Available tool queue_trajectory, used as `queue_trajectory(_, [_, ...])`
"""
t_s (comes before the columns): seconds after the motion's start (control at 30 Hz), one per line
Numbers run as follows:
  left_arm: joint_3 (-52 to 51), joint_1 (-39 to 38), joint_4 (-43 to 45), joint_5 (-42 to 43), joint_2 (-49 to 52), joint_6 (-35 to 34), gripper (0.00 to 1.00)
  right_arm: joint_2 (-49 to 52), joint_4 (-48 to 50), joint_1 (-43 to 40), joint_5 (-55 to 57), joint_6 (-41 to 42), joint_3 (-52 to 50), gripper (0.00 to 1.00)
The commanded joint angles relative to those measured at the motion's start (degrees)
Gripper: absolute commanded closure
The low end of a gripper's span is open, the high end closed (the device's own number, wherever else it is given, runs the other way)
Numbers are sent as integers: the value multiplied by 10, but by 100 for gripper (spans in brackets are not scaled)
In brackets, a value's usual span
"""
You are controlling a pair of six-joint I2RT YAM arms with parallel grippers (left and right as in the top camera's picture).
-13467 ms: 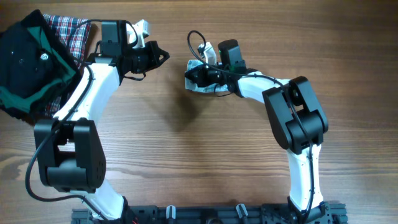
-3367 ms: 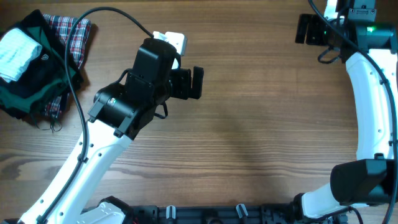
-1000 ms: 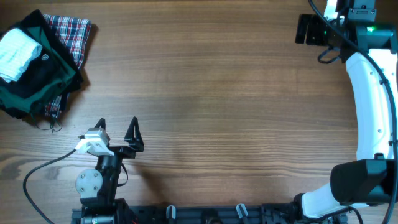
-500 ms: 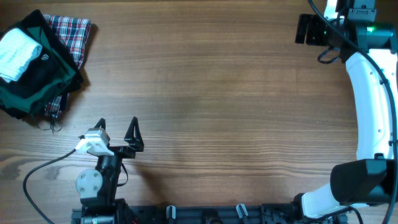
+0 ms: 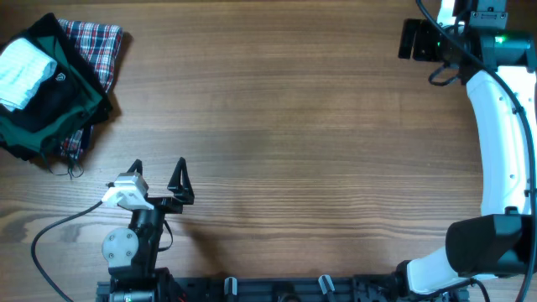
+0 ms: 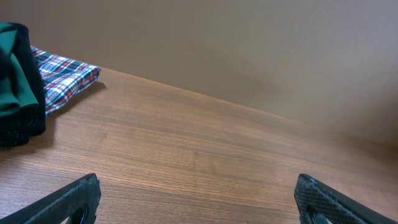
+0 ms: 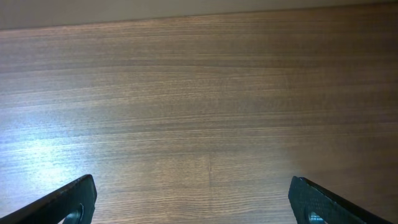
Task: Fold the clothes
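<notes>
Overhead, the clothes (image 5: 20, 70), a small white to pale-blue ribbed garment, lie folded into a compact block on top of the black-and-green garment (image 5: 52, 107) at the far left corner of the table (image 5: 294, 151). The red plaid cloth (image 5: 102, 44) sticks out from under that dark pile on its far and right sides, so the three form one stack with the pale piece uppermost. The left gripper (image 5: 158, 166) sits low at the near left edge, close to its own base and well apart from the pile, its two dark fingers splayed wide with only bare wood between them. The right gripper (image 5: 409, 39) is at the far right corner, well apart from the stack, at the end of its long white arm (image 5: 502, 126); from this angle its spread is hard to judge. From the left wrist, the two fingertips (image 6: 73, 200) stand at opposite lower corners of the view, spread as far as they go and holding nothing; beyond them, at the far left, a dark fold with green trim rests on the plaid cloth, whose checked edge lies flat on the wood. From the right wrist, both fingertips (image 7: 69, 198) again sit far apart at the lower corners, fully spread and empty, with plain wood grain between them.
</notes>
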Motion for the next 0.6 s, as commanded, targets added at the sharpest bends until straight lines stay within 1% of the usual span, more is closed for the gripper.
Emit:
queue_trajectory(0.0, [-5,4,0,-8,-7,-7,0,-57,0,9,10,7,13,0])
queue_trajectory(0.2, [-5,4,0,-8,-7,-7,0,-186,-1,27,10,6,4,0])
queue_trajectory(0.27, [-5,4,0,-8,-7,-7,0,-230,-1,27,10,6,-18,0])
queue_trajectory(0.37, [-5,4,0,-8,-7,-7,0,-307,2,27,-8,14,-80,0])
queue_trajectory(0.43, [-5,4,0,-8,-7,-7,0,-356,33,27,-40,28,-133,0])
queue_trajectory(0.47, [-5,4,0,-8,-6,-7,0,-384,69,27,-54,41,-172,0])
queue_trajectory(0.53, [-5,4,0,-8,-5,-7,0,-447,166,27,-76,70,-260,0])
queue_trajectory(0.57, [-5,4,0,-8,-5,-7,0,-484,233,27,-87,85,-315,0])
